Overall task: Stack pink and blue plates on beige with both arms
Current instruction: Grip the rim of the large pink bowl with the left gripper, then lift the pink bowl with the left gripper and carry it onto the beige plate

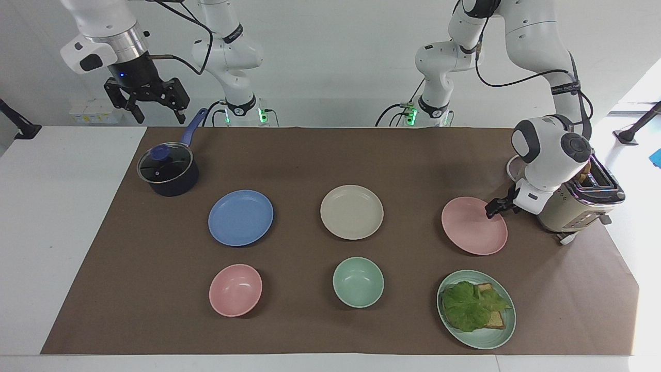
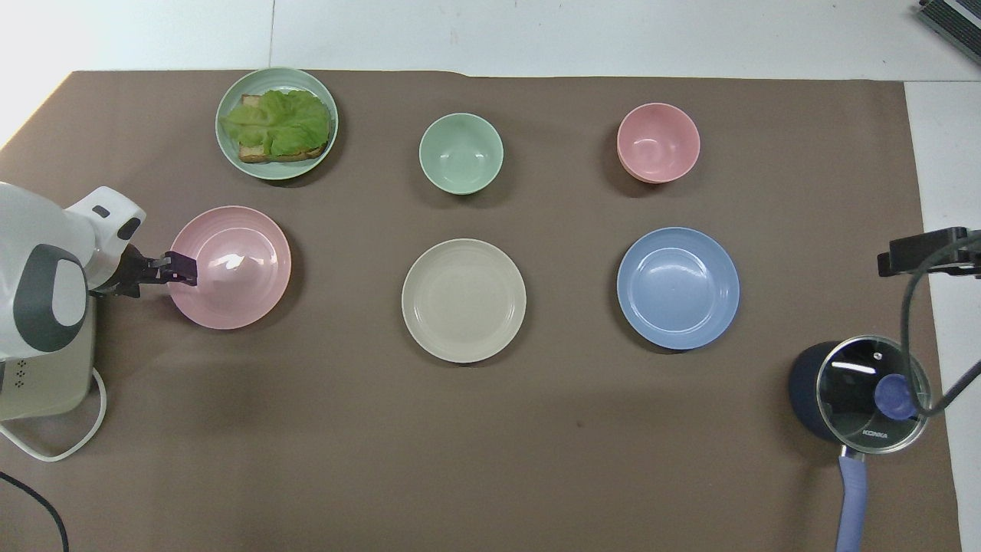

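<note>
The pink plate (image 1: 474, 226) (image 2: 237, 268) lies toward the left arm's end of the table. The beige plate (image 1: 351, 212) (image 2: 464, 300) sits in the middle, and the blue plate (image 1: 240, 217) (image 2: 678, 287) lies toward the right arm's end. All three rest flat and apart on the brown mat. My left gripper (image 1: 493, 209) (image 2: 184, 268) is low at the pink plate's rim, on the toaster's side. My right gripper (image 1: 157, 114) (image 2: 920, 257) hangs open and high beside the pot, holding nothing.
A cream toaster (image 1: 573, 201) stands close beside the left arm. A dark pot with a glass lid (image 1: 168, 170) sits below the right gripper. Farther from the robots lie a pink bowl (image 1: 235, 290), a green bowl (image 1: 358, 282) and a green plate with toast and lettuce (image 1: 476, 309).
</note>
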Action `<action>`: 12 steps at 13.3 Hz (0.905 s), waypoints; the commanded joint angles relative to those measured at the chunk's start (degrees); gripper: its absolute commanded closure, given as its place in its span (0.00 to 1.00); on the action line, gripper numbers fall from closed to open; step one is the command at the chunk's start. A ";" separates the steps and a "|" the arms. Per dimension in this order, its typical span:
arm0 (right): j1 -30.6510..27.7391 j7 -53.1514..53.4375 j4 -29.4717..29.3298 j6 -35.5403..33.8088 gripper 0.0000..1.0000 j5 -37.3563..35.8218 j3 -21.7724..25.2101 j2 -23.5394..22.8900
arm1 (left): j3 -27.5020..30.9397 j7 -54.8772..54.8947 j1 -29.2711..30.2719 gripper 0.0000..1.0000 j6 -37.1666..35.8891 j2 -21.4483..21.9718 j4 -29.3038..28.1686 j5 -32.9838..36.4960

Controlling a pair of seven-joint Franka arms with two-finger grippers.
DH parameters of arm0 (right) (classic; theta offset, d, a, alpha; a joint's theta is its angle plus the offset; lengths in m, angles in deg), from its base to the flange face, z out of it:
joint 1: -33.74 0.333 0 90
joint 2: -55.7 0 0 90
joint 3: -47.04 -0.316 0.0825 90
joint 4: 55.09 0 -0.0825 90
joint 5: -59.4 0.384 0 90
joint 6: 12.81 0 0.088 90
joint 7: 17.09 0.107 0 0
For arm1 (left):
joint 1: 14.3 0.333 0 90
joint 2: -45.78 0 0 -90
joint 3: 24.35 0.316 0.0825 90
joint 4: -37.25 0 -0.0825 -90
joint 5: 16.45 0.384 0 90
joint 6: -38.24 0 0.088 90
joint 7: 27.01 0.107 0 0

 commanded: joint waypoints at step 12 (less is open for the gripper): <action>-0.63 -0.06 -0.77 -0.73 0.00 0.01 -0.38 -0.20 | -1.17 -1.77 -0.60 1.00 -23.96 1.49 12.05 -4.14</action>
